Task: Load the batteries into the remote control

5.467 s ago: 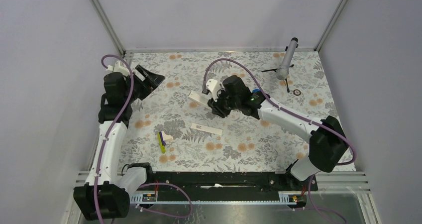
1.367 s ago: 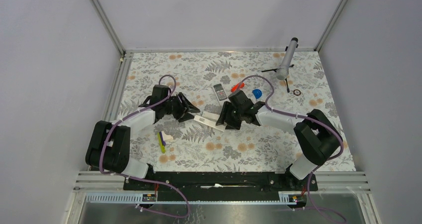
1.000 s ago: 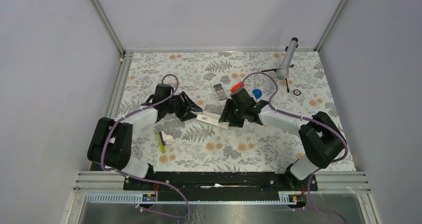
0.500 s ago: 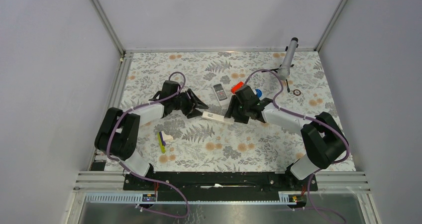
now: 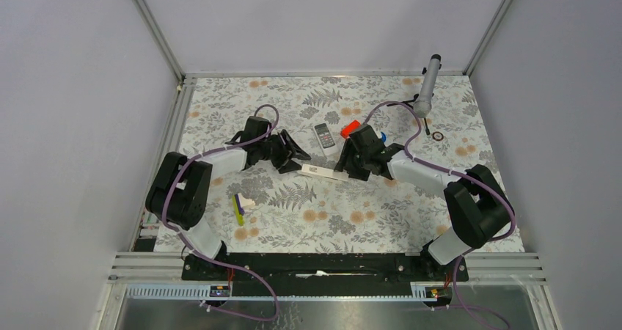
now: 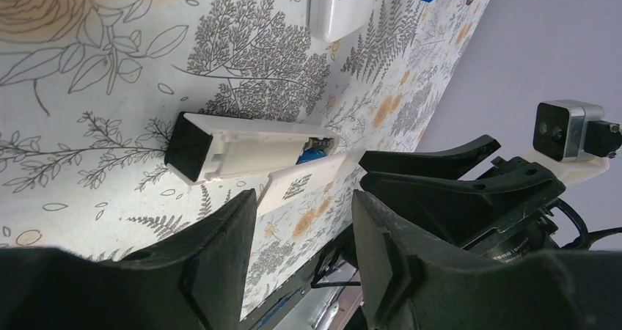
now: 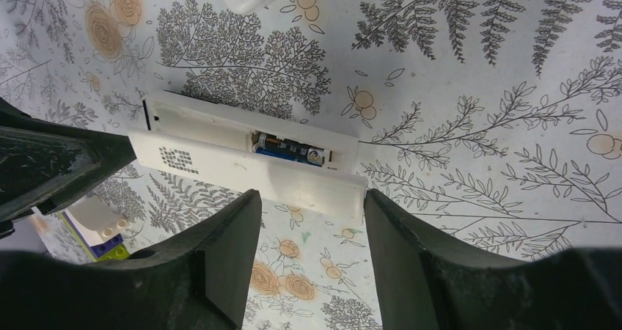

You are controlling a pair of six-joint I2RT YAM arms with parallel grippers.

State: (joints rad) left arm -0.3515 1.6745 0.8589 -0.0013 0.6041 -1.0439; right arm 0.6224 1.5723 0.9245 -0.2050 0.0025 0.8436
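The left claw [image 6: 304, 198], jaws moderately apart and empty, has swung in from the far left to the dark end of the long white remote control [image 7: 198, 117]. The right claw [image 7: 312, 198], wider and also empty, has come down to the other end of the remote control. I judge they are lining up to refit the loose cover [image 7: 242, 172], which lies against the body. The open bay [image 7: 293, 136] holds one blue battery [image 7: 290, 148]; no second one is visible.

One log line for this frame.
white remote: compartment open, battery inside | cover: off, lying alongside | left tool: open | right tool: open, over cover
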